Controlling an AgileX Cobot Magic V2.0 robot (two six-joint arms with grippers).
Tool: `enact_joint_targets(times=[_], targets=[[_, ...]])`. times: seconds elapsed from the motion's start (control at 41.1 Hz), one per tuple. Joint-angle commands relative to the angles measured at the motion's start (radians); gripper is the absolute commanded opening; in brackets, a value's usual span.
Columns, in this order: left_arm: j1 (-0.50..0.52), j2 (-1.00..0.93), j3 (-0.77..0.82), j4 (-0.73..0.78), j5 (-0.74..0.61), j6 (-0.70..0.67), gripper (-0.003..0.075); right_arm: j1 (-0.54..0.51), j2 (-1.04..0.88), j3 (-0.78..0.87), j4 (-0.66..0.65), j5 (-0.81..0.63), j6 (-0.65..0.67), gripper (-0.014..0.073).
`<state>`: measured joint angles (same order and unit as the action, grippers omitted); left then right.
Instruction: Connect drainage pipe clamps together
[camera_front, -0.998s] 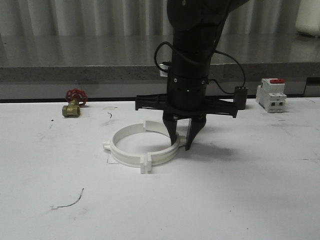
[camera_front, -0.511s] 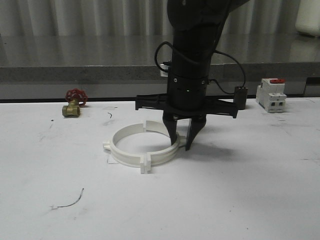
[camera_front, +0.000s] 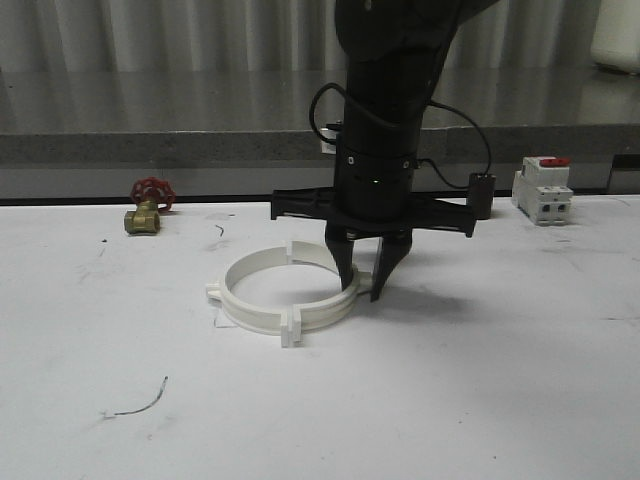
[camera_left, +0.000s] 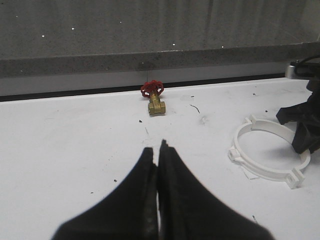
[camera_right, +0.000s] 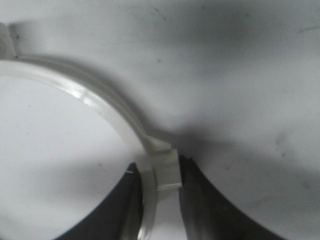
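The two white drainage pipe clamps (camera_front: 262, 316) lie flat on the white table as one closed ring, with tabs meeting at the front (camera_front: 291, 328) and at the back (camera_front: 291, 248). My right gripper (camera_front: 364, 290) comes straight down onto the ring's right side. One finger is inside the band and one outside. In the right wrist view the right gripper (camera_right: 159, 165) is shut on the band (camera_right: 100, 102) at an outer lug (camera_right: 165, 167). My left gripper (camera_left: 156, 146) hovers over bare table, shut on nothing, with the ring (camera_left: 260, 170) well off to its side.
A brass valve with a red handwheel (camera_front: 148, 205) sits at the back left of the table. A white breaker with a red top (camera_front: 542, 190) stands at the back right. A grey ledge (camera_front: 150, 145) runs behind the table. A thin dark scuff mark is on the table top at the front left.
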<state>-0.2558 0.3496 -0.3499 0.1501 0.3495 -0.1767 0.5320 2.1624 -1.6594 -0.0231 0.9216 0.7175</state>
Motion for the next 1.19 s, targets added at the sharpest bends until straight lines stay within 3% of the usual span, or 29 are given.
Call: enact_joint_targets(times=[0.0,0.195,0.414,1.169], targets=[[0.002,0.005,-0.028,0.004,-0.085,-0.001,-0.002,-0.002,-0.05,-0.022,0.023,0.007,0.0,0.0231],[0.002,0.005,-0.028,0.004,-0.085,-0.001,-0.002,-0.002,-0.05,-0.022,0.023,-0.001,0.005,0.0325],[0.002,0.005,-0.028,0.004,-0.085,-0.001,-0.002,-0.002,-0.05,-0.022,0.023,-0.004,0.029,0.0367],[0.002,0.005,-0.028,0.004,-0.078,-0.001,-0.002,-0.003,-0.169,-0.019,-0.01,0.019,0.019,0.0367]])
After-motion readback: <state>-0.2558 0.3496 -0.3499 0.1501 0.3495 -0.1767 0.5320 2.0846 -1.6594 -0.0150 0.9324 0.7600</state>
